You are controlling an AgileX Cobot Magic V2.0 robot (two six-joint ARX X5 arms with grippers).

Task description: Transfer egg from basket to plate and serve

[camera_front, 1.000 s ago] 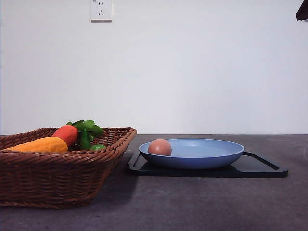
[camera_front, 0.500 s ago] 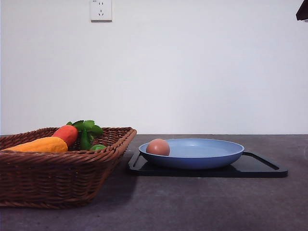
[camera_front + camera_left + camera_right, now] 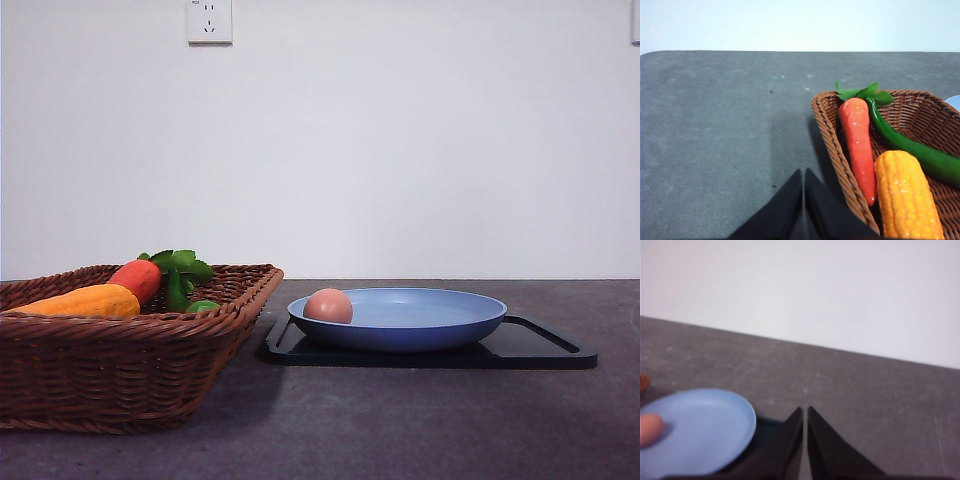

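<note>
- Nearest in the front view, on the left, a brown wicker basket (image 3: 120, 350) sits on a dark grey table (image 3: 420, 420).
- Inside the basket lie a yellow corn cob (image 3: 80, 301), an orange-red carrot (image 3: 138, 278) with green leaves, and a long green pepper (image 3: 910, 145). The carrot lies against the corn, and the pepper lies against the corn's other side.
- Just right of the basket, a flat black tray (image 3: 530, 345) rests on the table.
- A round light-blue plate (image 3: 430, 318) sits on the tray.
- The pinkish-brown egg (image 3: 328, 306) lies in the plate, at its left edge, the side nearest the basket.
- In the left wrist view, the left gripper (image 3: 803, 192) hangs above bare table just beside the basket's rim, its two black fingers pressed together with nothing between them.
- In the right wrist view, the right gripper (image 3: 805, 432) hangs near the plate and tray, its fingers likewise pressed together and empty.
- Farthest back, a plain white wall carries a white power socket (image 3: 210, 21) high on the left.
</note>
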